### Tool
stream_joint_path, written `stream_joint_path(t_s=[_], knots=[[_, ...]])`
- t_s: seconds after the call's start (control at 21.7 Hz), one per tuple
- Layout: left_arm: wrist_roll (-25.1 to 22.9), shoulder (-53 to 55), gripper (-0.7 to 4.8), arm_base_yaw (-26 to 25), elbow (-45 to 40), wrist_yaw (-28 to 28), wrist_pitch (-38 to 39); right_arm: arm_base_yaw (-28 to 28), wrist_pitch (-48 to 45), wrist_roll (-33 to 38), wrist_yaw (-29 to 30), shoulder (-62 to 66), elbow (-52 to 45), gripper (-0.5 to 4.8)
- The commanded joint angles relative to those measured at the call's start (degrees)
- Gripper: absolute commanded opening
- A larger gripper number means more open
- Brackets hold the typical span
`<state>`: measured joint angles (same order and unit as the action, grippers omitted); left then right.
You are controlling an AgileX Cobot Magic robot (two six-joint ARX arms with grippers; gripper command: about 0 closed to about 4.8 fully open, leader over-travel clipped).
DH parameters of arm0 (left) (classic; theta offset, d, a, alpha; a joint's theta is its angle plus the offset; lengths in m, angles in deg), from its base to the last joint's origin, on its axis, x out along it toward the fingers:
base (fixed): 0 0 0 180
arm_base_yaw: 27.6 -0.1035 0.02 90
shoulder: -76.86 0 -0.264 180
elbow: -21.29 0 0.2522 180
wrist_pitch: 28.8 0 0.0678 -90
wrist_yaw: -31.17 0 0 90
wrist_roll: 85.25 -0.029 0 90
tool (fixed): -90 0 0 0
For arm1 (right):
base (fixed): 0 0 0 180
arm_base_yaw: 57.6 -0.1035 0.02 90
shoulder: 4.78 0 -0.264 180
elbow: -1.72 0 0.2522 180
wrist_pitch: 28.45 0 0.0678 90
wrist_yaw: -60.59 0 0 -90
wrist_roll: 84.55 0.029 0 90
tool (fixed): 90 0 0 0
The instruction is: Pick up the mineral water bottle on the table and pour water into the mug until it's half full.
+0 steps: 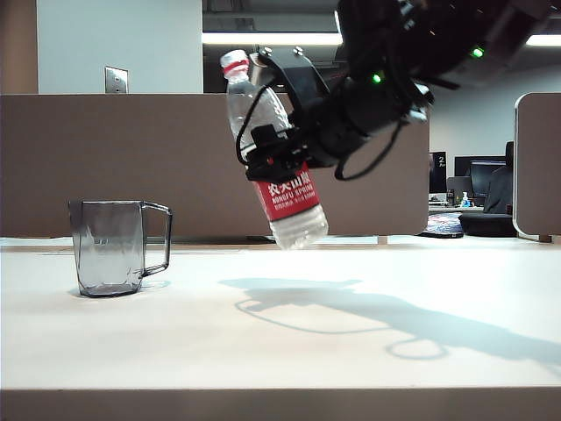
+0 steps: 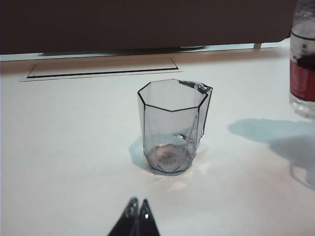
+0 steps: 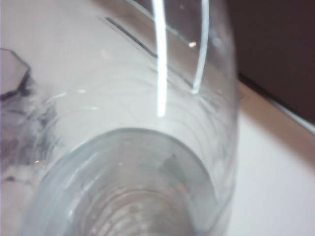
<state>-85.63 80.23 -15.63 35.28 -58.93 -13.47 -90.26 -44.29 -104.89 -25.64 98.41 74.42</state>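
Note:
The mineral water bottle (image 1: pixel 285 206) hangs in the air above the table (image 1: pixel 263 351), tilted with its white top to the upper left. My right gripper (image 1: pixel 276 158) is shut on it just above the red label. In the right wrist view the clear bottle (image 3: pixel 147 147) fills the picture and hides the fingers. The smoky-grey mug (image 1: pixel 110 250) stands upright on the left of the table, handle to the right, well apart from the bottle. I see no water in the mug (image 2: pixel 170 128). My left gripper (image 2: pixel 138 204) is shut and holds nothing, low over the table in front of the mug.
A brown partition (image 1: pixel 88 158) runs along the table's back edge. A rectangular flap (image 2: pixel 101 69) is set into the tabletop behind the mug. The arm's shadow (image 1: pixel 377 316) lies on the table's right half. Office desks and monitors (image 1: pixel 482 175) show far right.

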Motion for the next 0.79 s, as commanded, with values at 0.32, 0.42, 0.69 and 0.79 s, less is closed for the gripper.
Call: stream_joint_path(t_s=[0.32, 0.42, 0.69, 0.79], knots=[[0.0, 0.0, -0.05, -0.3, 0.2, 0.1, -0.3, -3.5, 10.9, -11.1, 1.9, 5.3, 12.1, 2.68], [0.0, 0.0, -0.05, -0.4, 0.2, 0.2, -0.3, -4.8, 12.0, -13.1, 0.6, 7.3, 14.3, 2.68], [0.0, 0.0, -0.05, -0.4, 0.2, 0.1, -0.3, -7.9, 14.2, -21.4, -7.1, 11.9, 19.6, 2.68], [0.0, 0.0, -0.05, -0.4, 0.2, 0.1, -0.3, -8.5, 14.4, -24.9, -9.8, 13.1, 20.7, 2.68]])
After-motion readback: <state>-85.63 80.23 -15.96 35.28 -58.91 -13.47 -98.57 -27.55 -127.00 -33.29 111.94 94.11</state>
